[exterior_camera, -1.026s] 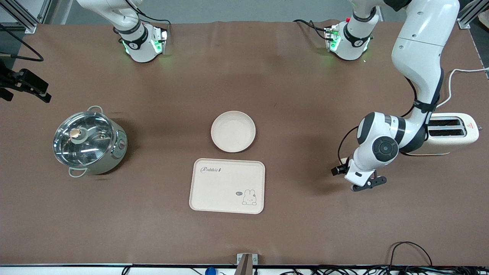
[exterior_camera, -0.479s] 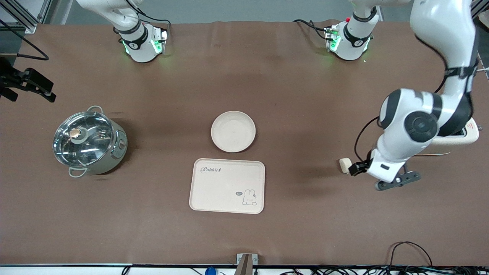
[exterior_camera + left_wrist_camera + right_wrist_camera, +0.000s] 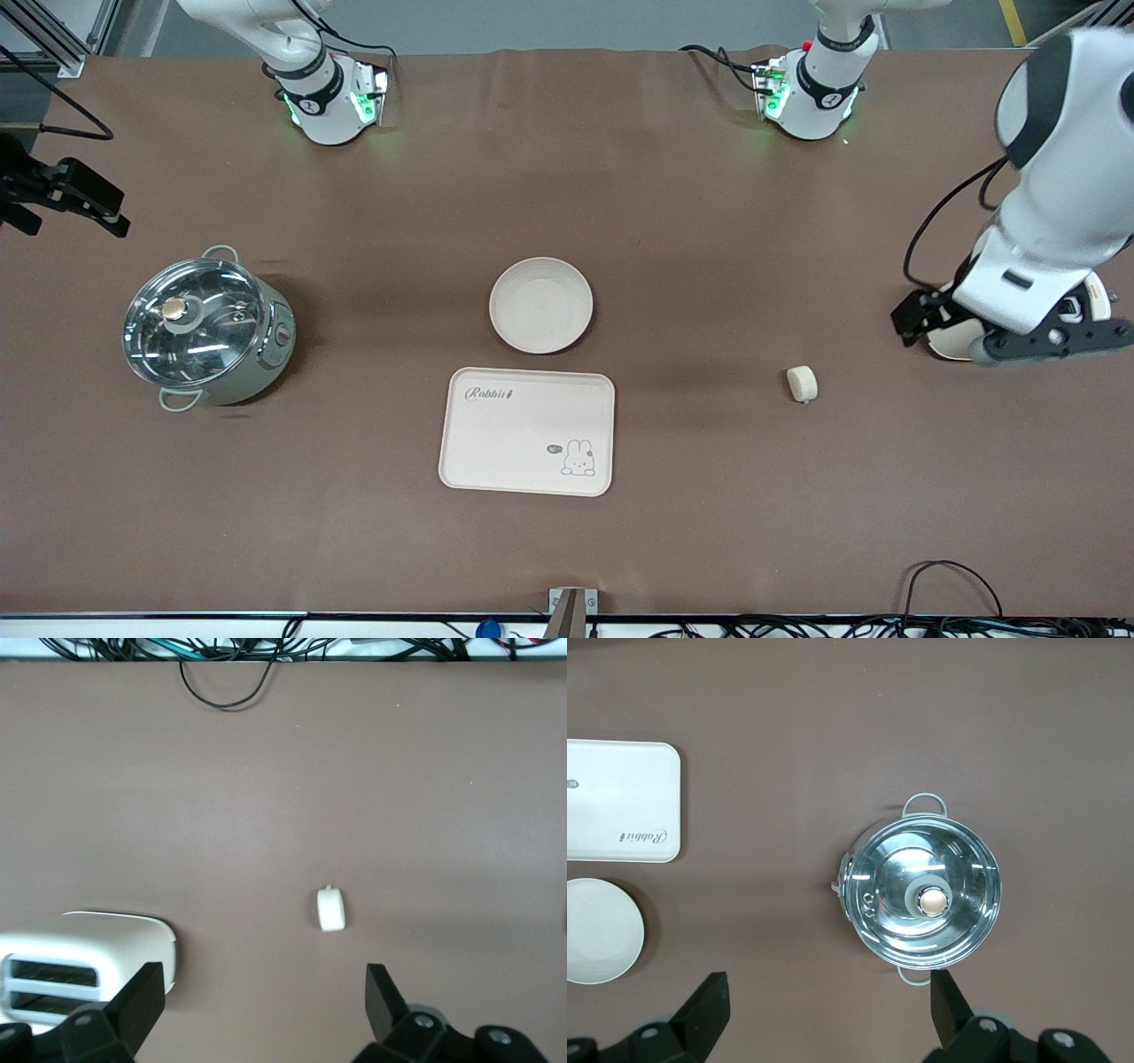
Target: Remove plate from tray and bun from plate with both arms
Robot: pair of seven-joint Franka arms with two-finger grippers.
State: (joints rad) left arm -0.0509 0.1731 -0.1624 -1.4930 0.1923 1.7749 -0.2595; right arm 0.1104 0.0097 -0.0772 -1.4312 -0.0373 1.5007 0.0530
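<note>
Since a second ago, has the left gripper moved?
Yes. The left gripper has moved from beside the bun up over the toaster, toward the left arm's end of the table, open and empty.

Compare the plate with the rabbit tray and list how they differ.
Shape: the plate is round with a raised rim, while the tray is a rectangle with rounded corners.
Markings: the plate is plain; the tray carries a rabbit drawing and the word Rabbit.
Size: the plate is narrower than the tray.
Position: the plate lies farther from the front camera, the tray nearer, with a gap of bare table between them.
Both are cream-white, lie flat and hold nothing.
</note>
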